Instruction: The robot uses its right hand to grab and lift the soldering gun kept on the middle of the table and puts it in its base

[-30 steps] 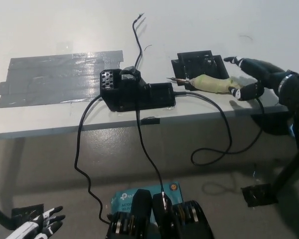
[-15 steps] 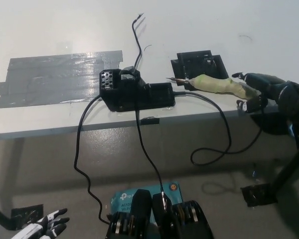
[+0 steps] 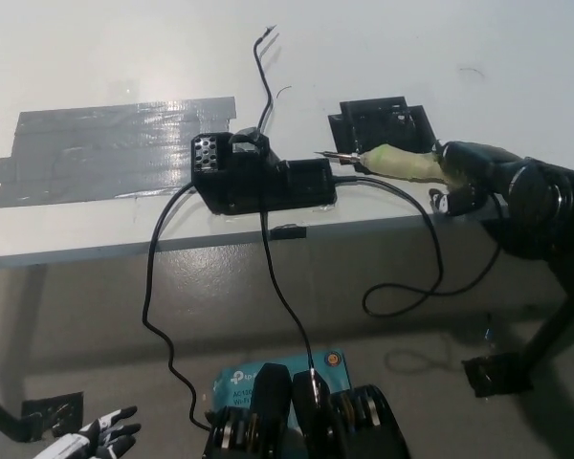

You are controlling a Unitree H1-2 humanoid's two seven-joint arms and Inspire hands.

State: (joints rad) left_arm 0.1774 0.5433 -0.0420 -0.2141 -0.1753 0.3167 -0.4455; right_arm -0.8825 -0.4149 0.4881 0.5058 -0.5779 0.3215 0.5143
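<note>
Black fingers point(image 3: 452, 201) of the right hand point(image 3: 474, 172) were open around the right end of the soldering gun point(image 3: 402, 162), one curling under it at the near side, but the hand was not closed on the handle. From there the gun ran leftward, its long axis nearly level across the table point(image 3: 364, 57), tip pointing left toward the black base point(image 3: 258, 177). It sat close to the table's near edge, just in front of a black holder plate point(image 3: 383, 122). Its handle was pale yellow-green and thick, narrowing to a thin dark metal tip; a black cord point(image 3: 430, 277) drooped off the edge below. Far down at the lower left, the white left hand point(image 3: 96, 435) rested with fingers spread, well apart from everything.
</note>
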